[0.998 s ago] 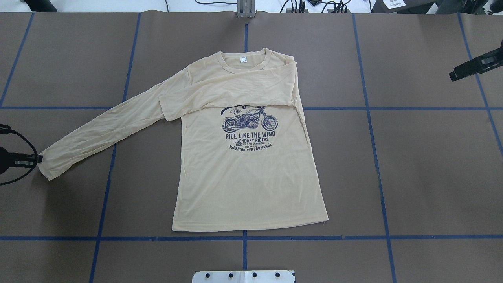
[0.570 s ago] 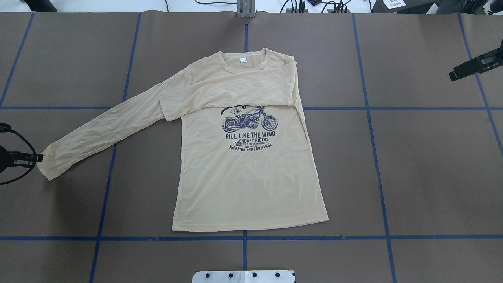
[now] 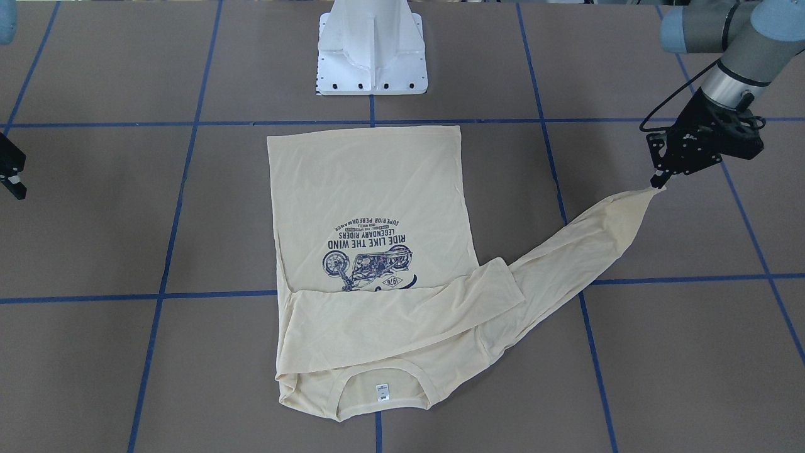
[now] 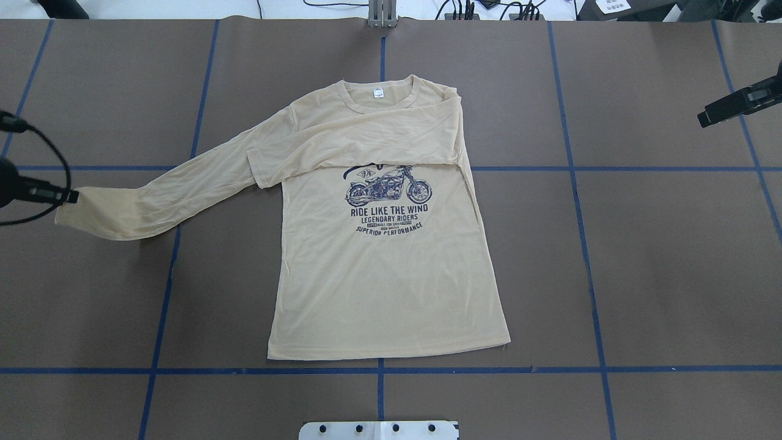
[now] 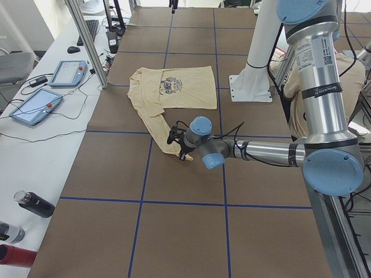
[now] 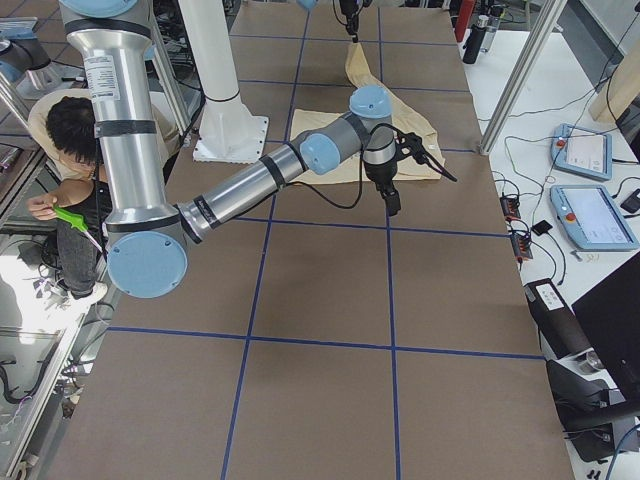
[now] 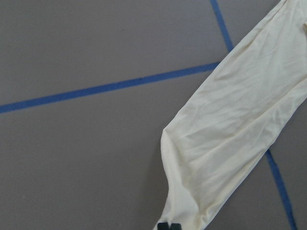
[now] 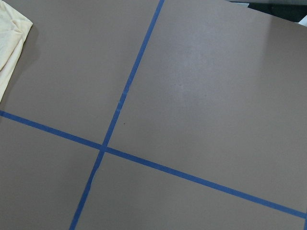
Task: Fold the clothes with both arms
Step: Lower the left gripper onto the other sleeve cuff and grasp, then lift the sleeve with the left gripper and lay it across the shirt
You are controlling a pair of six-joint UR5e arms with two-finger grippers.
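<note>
Left black two-finger gripper [image 4: 73,197] clamped on sleeve cuff [image 4: 67,214] of pale cream-yellow long-sleeved T-shirt [image 4: 385,275], mid-left in overhead; shirt body flat, frame centre. Right black two-finger gripper [image 4: 705,118] upper right, clear of cloth, open/closed unclear.

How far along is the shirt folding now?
Done: the folded sleeve lies across the T-shirt. In hand: the left gripper is shut on the free sleeve at the cuff. Left: bringing that sleeve in, then folding the body; the right gripper holds nothing.
</note>
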